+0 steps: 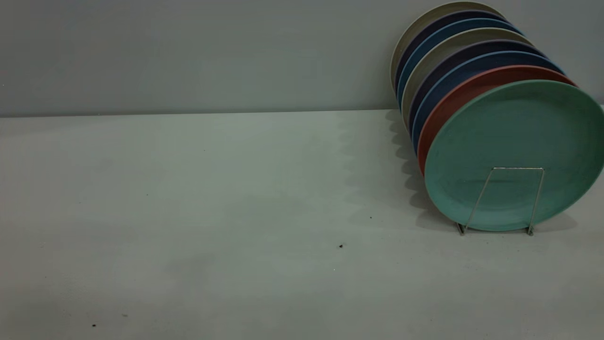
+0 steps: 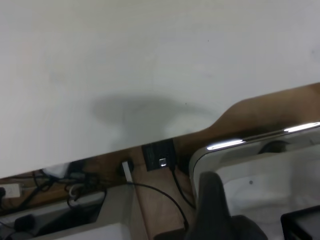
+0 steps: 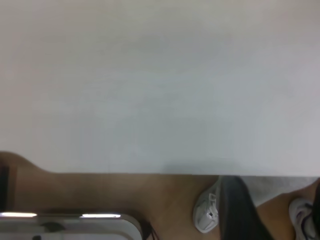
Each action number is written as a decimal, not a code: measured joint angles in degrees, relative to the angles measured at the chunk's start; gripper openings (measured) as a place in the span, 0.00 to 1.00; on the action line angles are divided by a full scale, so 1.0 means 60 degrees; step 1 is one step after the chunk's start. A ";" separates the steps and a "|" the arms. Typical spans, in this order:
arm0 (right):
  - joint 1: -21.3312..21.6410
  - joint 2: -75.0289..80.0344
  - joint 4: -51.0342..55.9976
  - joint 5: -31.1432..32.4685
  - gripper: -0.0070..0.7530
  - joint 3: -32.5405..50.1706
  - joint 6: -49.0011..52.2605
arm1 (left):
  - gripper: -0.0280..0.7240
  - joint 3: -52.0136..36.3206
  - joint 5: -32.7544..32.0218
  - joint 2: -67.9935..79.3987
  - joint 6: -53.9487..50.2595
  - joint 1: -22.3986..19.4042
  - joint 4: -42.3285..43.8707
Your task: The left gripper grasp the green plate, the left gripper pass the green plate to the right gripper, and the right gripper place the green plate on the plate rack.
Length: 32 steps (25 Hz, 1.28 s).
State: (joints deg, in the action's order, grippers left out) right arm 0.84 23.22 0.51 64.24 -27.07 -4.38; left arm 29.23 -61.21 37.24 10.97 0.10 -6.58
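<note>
Nearest us lies the pale table (image 1: 188, 264), with a dark speck (image 1: 340, 246) near its middle. Farther right we see the plate rack (image 1: 512, 198), its front wire loop standing just before the green plate (image 1: 514, 137). That plate sits on edge in the rack, foremost in a row, with a red plate (image 1: 453, 97) directly behind it and blue plates (image 1: 465, 66) behind that. Of the left gripper (image 2: 255, 205) and the right gripper (image 3: 277, 200) we see only dark blurred shapes in the wrist views, so we cannot tell how wide either stands.

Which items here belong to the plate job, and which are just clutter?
Job: green plate, upright at the front of the rack.
Not job: red plate behind it, blue plates, beige plates; table. Grippers in view only in the wrist views.
</note>
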 joint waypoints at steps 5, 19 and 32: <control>-0.0412 -0.0352 -0.0017 -0.0002 0.51 0.0000 0.0010 | 0.80 -0.0088 -0.0349 -0.0726 -0.0028 0.0000 0.0085; -0.0820 -0.3376 -0.0084 0.0037 0.51 0.0000 0.0028 | 0.80 -0.0168 -0.0386 -0.3030 -0.0046 0.0000 0.0226; -0.0820 -0.4033 -0.0013 0.0136 0.51 0.0000 0.0055 | 0.80 -0.0168 -0.0706 -0.6345 -0.0046 0.0000 0.0222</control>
State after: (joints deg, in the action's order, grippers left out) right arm -4.08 -0.98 0.43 65.06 -27.07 -4.05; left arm 28.22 -65.45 -0.84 10.70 0.10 -5.25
